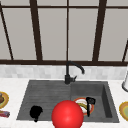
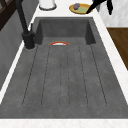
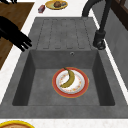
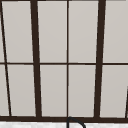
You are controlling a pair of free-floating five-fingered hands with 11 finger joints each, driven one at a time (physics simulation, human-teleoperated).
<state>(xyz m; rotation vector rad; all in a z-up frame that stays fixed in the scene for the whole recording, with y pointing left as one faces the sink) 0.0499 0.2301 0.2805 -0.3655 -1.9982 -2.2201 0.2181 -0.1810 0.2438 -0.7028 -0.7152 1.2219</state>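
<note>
Fingers (image 3: 23, 42) of my right hand (image 3: 15, 35) are straight and a little spread. They hold nothing and touch nothing. In the right side view they point across the front edge of the counter (image 3: 22, 60), close to where the draining board (image 3: 62, 32) meets the deep basin of the sink (image 3: 40, 85).

Nearest to this hand is the banana (image 3: 68, 79), and it lies apart from me: down in the basin and further in, toward the side where the tap (image 3: 100, 37) stands. It rests on a plate (image 3: 83, 83) with a red rim, about in the middle of the basin floor. Its long axis runs roughly along the length of the sink, with a gentle curve, so it lies crosswise to the way my fingers point. Its stem end looks to be toward the draining board.

From the front, my right hand (image 1: 90, 102) hangs over the right part of the plate, and a big red ball (image 1: 67, 115) sits in front of the plate's left part, between my two hands. My left hand (image 1: 36, 112) floats over the front left of the draining board, well apart from the banana, so the right hand is clearly the nearer one. Whether the left one's fingers are curled or loose I cannot tell.
</note>
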